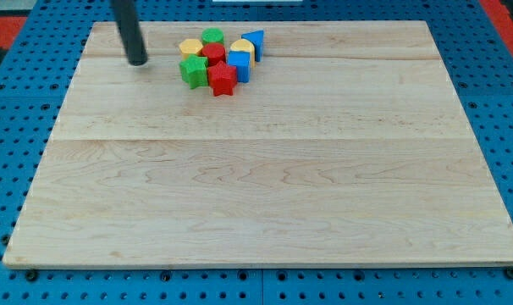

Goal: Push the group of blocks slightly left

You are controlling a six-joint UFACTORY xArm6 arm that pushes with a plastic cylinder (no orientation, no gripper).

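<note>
Blocks (218,59) huddle on the bench (265,186), near my tip (137,62) on its view's-right side. My tip is a bare rod, nothing to open or close. Best circle beyond the blue triangle (255,41), then nudge leftward gently.

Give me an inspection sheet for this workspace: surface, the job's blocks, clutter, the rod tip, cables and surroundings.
Surface: pale wooden board, bare apart from the blocks.
Job's things: one tight cluster near the view's top, left of centre: yellow block, green cylinder, red block, second yellow block, blue triangular block, blue block, green block, red star.
Clutter: nothing seen.
Tip: my tip stands on the board to the view's left of the cluster, apart from it.
Cables: nothing seen.
Surroundings: blue perforated base around the board; red strip at the top corners.
</note>
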